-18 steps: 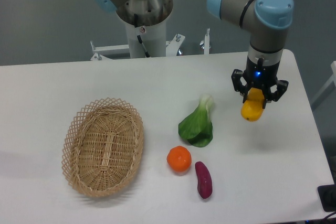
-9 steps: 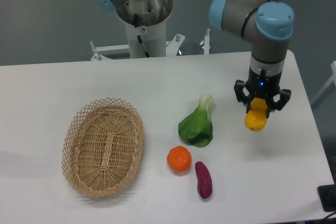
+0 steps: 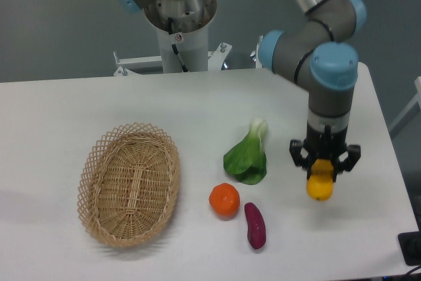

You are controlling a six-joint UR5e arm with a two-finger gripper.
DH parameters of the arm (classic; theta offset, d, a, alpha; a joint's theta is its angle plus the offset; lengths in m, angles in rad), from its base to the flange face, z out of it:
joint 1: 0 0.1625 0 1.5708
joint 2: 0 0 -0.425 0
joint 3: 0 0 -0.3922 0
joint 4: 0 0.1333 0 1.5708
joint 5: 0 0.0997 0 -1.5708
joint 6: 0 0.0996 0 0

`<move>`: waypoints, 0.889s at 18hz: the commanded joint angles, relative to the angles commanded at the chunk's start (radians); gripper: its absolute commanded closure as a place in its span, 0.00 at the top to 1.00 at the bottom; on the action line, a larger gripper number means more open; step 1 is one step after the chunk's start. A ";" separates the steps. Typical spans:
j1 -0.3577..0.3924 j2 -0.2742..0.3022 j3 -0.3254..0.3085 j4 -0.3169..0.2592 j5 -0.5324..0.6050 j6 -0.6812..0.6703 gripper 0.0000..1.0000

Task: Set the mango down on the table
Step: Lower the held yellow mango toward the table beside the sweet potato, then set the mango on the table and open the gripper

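The yellow-orange mango (image 3: 320, 185) hangs in my gripper (image 3: 324, 168), whose black fingers are shut around its upper part. It is over the right side of the white table (image 3: 368, 228), well above the surface; its lower end does not touch the table. The arm comes down from the upper right, and the wrist hides the top of the mango.
An oval wicker basket (image 3: 129, 183) stands at the left. A green bok choy (image 3: 248, 156), a round orange fruit (image 3: 224, 199) and a purple sweet potato (image 3: 255, 225) lie left of the mango. The table's right edge (image 3: 402, 182) is near.
My gripper has moved down and toward the table's front with the mango in it, from beside the bok choy's top to level with its base. Nothing else moved.
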 joint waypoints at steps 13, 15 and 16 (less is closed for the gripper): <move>-0.029 -0.037 -0.017 0.008 0.000 -0.003 0.83; -0.029 -0.037 -0.014 0.009 0.002 0.000 0.91; -0.029 -0.037 -0.011 0.009 0.002 0.003 0.91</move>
